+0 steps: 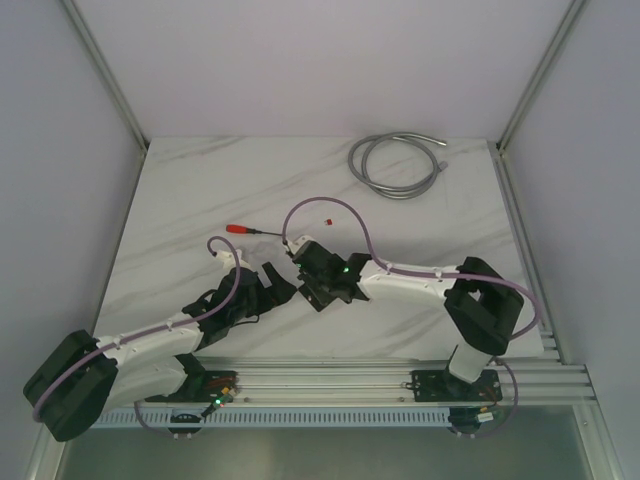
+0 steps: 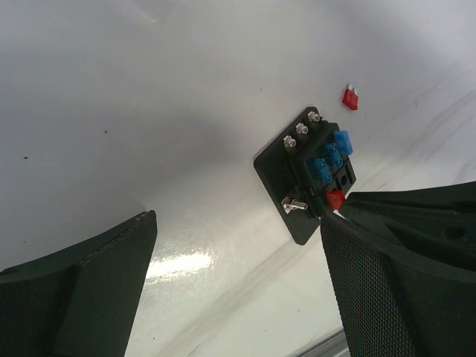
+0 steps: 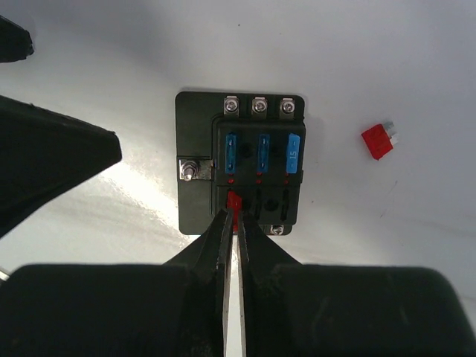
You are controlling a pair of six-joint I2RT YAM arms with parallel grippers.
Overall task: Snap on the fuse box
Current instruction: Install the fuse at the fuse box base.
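White marble-veined tabletop [image 1: 200, 200], plain pale walls [image 1: 320, 60], aluminium corner posts [image 1: 103, 70], soft even light

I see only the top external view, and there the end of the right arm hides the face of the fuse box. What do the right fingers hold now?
Observer: In the right wrist view, the right fingers pinch a red fuse standing in the lower left slot of the fuse box.
Operator: Are the other slots filled?
Observer: Three blue fuses fill the upper row; the other two lower slots look empty.
Operator: And the left fingers?
Observer: The left fingers stand wide open and hold nothing.
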